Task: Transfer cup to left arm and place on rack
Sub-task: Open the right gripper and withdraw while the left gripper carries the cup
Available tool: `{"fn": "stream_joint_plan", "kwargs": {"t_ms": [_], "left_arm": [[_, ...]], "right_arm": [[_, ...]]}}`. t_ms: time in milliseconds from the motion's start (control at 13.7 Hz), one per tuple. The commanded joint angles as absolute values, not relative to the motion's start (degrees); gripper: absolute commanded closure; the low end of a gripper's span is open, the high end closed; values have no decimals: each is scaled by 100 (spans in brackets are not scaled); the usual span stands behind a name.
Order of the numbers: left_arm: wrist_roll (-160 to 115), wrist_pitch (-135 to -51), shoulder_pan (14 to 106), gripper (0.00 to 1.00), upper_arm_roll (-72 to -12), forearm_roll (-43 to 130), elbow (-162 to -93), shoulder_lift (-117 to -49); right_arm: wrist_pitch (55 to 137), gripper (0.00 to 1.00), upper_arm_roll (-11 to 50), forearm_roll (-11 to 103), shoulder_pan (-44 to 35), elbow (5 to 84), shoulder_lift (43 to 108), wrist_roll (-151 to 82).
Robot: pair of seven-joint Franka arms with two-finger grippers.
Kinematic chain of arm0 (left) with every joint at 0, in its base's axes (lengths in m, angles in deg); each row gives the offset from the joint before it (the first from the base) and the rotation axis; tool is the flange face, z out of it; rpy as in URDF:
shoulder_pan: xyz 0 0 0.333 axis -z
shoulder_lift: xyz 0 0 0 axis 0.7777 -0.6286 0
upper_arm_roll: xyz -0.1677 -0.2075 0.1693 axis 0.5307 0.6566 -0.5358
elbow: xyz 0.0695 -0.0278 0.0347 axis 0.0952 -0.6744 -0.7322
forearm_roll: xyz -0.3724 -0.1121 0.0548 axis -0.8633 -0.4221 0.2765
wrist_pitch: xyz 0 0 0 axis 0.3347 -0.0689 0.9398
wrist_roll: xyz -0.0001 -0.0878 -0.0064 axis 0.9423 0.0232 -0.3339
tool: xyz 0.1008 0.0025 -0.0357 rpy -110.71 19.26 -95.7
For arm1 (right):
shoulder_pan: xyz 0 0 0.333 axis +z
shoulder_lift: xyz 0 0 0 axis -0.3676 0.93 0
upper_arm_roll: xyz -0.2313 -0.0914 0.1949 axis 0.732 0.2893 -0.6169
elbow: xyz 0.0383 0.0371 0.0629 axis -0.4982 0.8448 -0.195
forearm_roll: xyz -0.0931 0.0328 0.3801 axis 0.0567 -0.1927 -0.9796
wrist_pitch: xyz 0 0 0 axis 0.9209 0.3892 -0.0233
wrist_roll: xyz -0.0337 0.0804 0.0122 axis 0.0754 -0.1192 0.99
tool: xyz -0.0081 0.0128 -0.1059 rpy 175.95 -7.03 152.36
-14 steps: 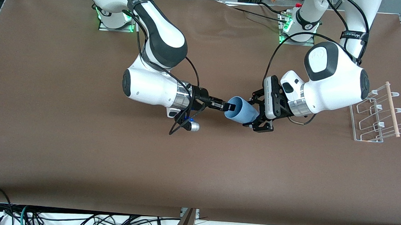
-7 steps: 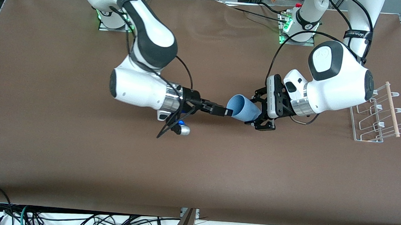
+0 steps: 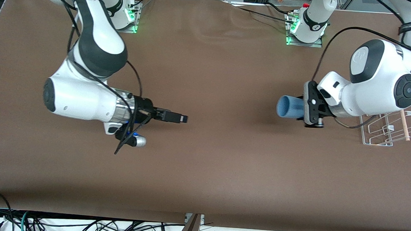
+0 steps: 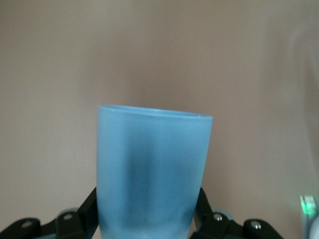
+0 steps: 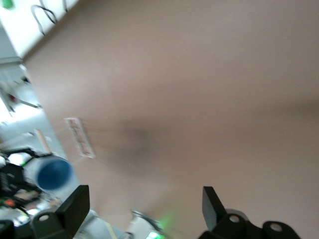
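The light-blue cup (image 3: 286, 106) lies on its side in the air, held at its base by my left gripper (image 3: 299, 108), which is shut on it. Its open mouth faces the right arm's end of the table. It hangs over the table beside the white wire rack (image 3: 384, 133). In the left wrist view the cup (image 4: 152, 164) fills the gap between the black fingers (image 4: 84, 211). My right gripper (image 3: 183, 119) is open and empty, high over the table toward the right arm's end. In the right wrist view its fingers (image 5: 75, 204) stand wide apart, and the cup (image 5: 54, 174) shows far off.
The rack with its wooden dowel (image 3: 404, 126) stands at the left arm's end of the table, partly covered by the left arm's wrist. The brown table (image 3: 203, 164) is bare between the two grippers. Cables hang below the front edge.
The right gripper let go of the cup and drew back toward the right arm's end. The left arm carried the cup toward the rack and turned it level.
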State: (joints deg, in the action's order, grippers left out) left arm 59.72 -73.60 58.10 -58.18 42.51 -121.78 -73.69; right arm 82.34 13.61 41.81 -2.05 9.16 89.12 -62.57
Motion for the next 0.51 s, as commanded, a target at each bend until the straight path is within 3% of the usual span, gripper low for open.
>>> {"fn": "stream_joint_plan", "kwargs": {"t_ms": [0, 292, 438], "left_arm": [[5558, -6817, 5721, 100, -5811, 5676, -12153, -7316], [4234, -5929, 5685, 100, -5794, 8198, -12170, -7403], [3653, -5253, 5782, 100, -5785, 9377, -12197, -7675]], "right_arm": [[7465, 0, 1311, 4778, -670, 962, 8830, -5375], [6856, 0, 1364, 6053, -1241, 1075, 8638, -4424], [6934, 0, 1373, 6746, -1391, 1609, 8287, -4124]]}}
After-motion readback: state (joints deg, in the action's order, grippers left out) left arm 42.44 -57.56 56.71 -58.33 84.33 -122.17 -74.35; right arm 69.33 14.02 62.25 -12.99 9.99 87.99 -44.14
